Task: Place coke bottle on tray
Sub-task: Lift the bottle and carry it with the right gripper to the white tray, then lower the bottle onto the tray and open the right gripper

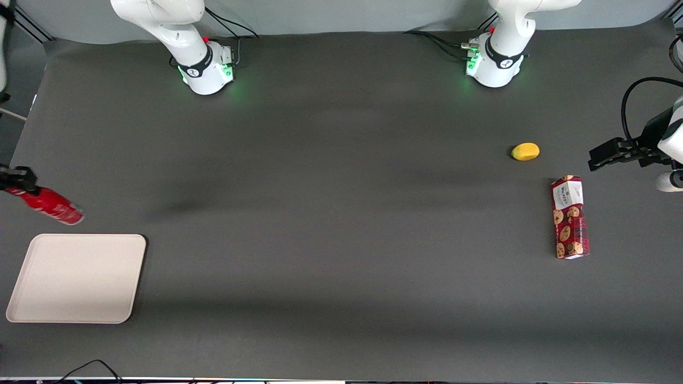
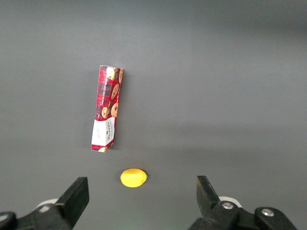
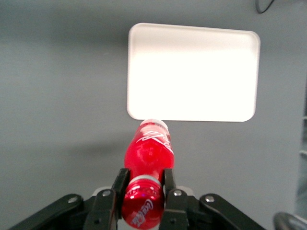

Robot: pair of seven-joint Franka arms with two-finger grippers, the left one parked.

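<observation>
The coke bottle (image 1: 52, 205), small, slim and red with white lettering, hangs tilted in the air at the working arm's end of the table. My right gripper (image 1: 20, 181) is shut on its cap end. In the right wrist view the gripper (image 3: 144, 184) clamps the bottle (image 3: 147, 153) below its red cap, one finger on each side. The beige tray (image 1: 32, 304) lies flat on the table, nearer to the front camera than the bottle. In the right wrist view the tray (image 3: 192, 72) lies past the bottle's base, with nothing on it.
A long red cookie-printed box (image 1: 570, 217) and a small yellow object (image 1: 525, 151) lie toward the parked arm's end of the table. Both show in the left wrist view: the box (image 2: 106, 115) and the yellow object (image 2: 133, 177).
</observation>
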